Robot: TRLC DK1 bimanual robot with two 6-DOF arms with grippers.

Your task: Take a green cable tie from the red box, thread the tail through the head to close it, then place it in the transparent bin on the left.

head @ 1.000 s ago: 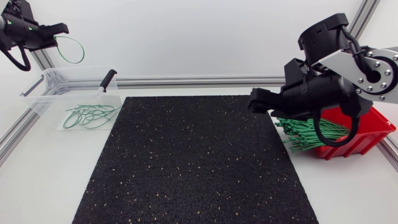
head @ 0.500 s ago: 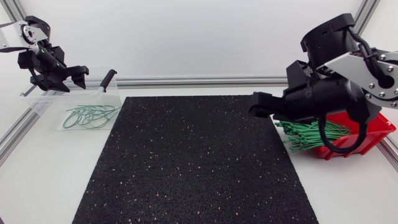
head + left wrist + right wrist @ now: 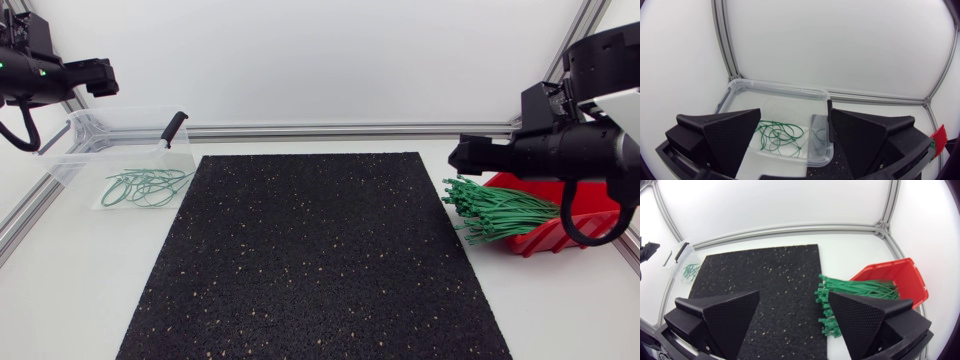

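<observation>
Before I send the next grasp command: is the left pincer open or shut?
Open. The left pincer has its fingers wide apart, nothing between them; looped green ties lie in the clear bin ahead.

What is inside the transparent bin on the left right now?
A tangle of looped green cable ties lies on the floor of the transparent bin, with the bin's own black handle at its right side. Whatever lies under the tangle is covered.

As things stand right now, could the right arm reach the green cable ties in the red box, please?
Probably yes. The right gripper hangs close above the green cable ties spilling from the red box, its fingers open and empty; nothing blocks the way.
</observation>
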